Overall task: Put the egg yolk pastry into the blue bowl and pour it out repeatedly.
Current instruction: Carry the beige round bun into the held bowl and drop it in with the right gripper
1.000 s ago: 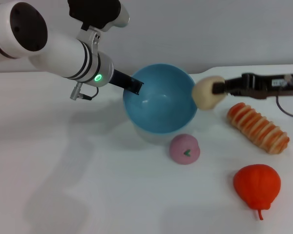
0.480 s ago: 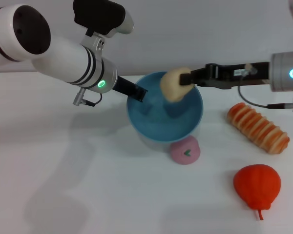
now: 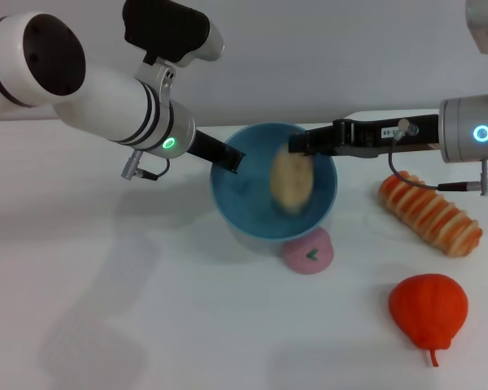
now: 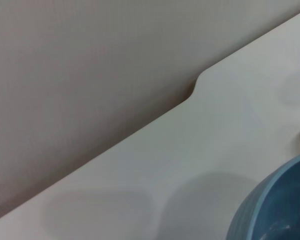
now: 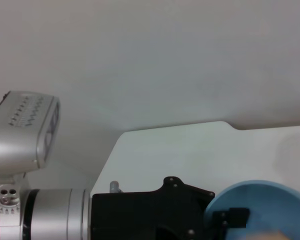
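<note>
Right gripper (image 3: 297, 145) apparently empty — egg yolk pastry (image 3: 292, 183) inside blue bowl (image 3: 236, 199).

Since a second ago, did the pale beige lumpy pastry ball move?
Yes. The pale beige lumpy pastry ball went from beside the long striped bread leftward into the round light-blue plastic bowl.

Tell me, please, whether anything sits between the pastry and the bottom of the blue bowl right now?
Nothing visible does. The pastry is already inside the blue bowl, just below the right gripper, and the bowl holds nothing else. The left gripper grips the bowl's rim on the far side from it, clear of the pastry's way.
</note>
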You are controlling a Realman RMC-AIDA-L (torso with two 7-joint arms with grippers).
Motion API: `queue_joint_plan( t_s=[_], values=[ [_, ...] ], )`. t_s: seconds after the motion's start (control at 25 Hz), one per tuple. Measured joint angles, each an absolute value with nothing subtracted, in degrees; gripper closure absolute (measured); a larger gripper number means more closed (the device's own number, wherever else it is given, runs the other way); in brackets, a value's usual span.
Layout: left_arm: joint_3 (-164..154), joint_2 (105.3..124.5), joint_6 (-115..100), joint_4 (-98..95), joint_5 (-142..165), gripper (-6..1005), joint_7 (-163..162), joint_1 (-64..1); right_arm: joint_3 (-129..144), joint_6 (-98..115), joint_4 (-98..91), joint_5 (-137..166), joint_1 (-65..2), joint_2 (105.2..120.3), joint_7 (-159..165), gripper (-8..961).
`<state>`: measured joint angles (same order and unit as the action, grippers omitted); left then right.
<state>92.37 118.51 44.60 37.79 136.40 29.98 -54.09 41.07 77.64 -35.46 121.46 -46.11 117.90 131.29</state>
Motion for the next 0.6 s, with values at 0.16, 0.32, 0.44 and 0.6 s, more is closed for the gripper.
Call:
queue_joint_plan(
  t_s=[0.16,0.32,0.44,0.6],
  values=[
    [92.36,118.49,44.57,37.79,136.41,1000,29.97,-54.04,41.04,77.88,-35.59,121.46,-46.01,117.89,131.06,803],
    [92.39,118.43,44.55,37.79,136.41,999,29.96,-54.04,40.73,77.94,-36.14,121.15,-45.44,117.85,129.90,725],
    [93.27,118.16,44.50,37.91,136.41,999,29.93,-54.21,40.95,77.47,-38.61,120.37,-43.66,117.90,128.55,591],
    [94.15,118.00,43.38,38.92,136.72,1000,30.00,-53.91,40.92,74.29,-42.76,120.16,-39.98,118.09,125.01,552]
  ],
)
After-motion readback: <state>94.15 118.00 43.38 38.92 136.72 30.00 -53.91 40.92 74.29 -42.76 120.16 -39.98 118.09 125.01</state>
